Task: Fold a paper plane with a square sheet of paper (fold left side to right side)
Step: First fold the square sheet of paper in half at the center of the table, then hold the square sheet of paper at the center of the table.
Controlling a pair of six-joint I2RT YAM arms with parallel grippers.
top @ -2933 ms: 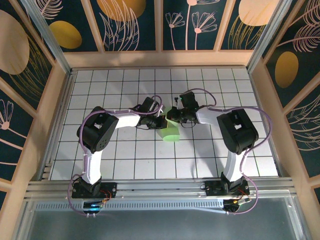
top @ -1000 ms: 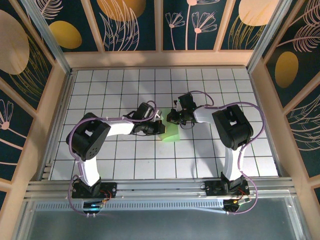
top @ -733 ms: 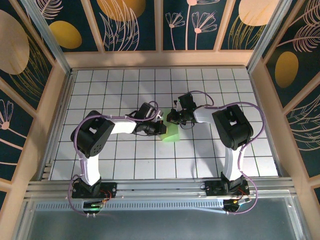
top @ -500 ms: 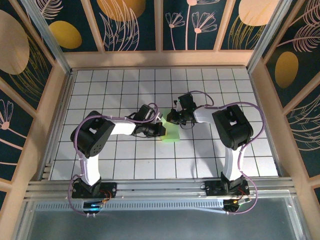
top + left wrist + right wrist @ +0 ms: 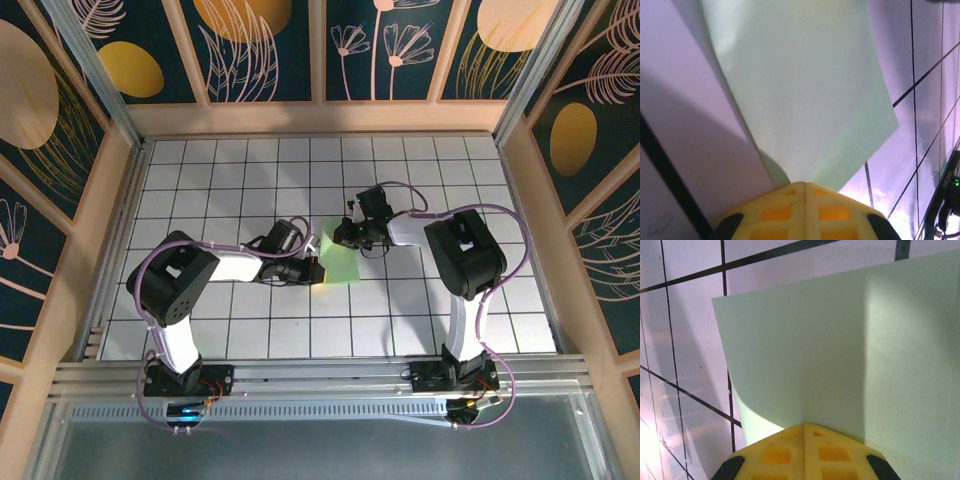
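Meeting over the square sheet of paper (image 5: pixel 345 265) at the centre of the worktop (image 5: pixel 250 170), the left pincer (image 5: pixel 316 270) and right pincer (image 5: pixel 340 237) are both fully closed. Whether either one grips the sheet is unclear. Edges should be matched squarely before creasing.

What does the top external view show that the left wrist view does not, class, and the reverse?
The top external view adds both arms, the right gripper at the far end of the square sheet of paper, and the patterned walls. The left wrist view adds a close look at the left gripper: yellow fingertips shut, meeting the paper's edge. Both show the pale-green paper on the white grid tiles.
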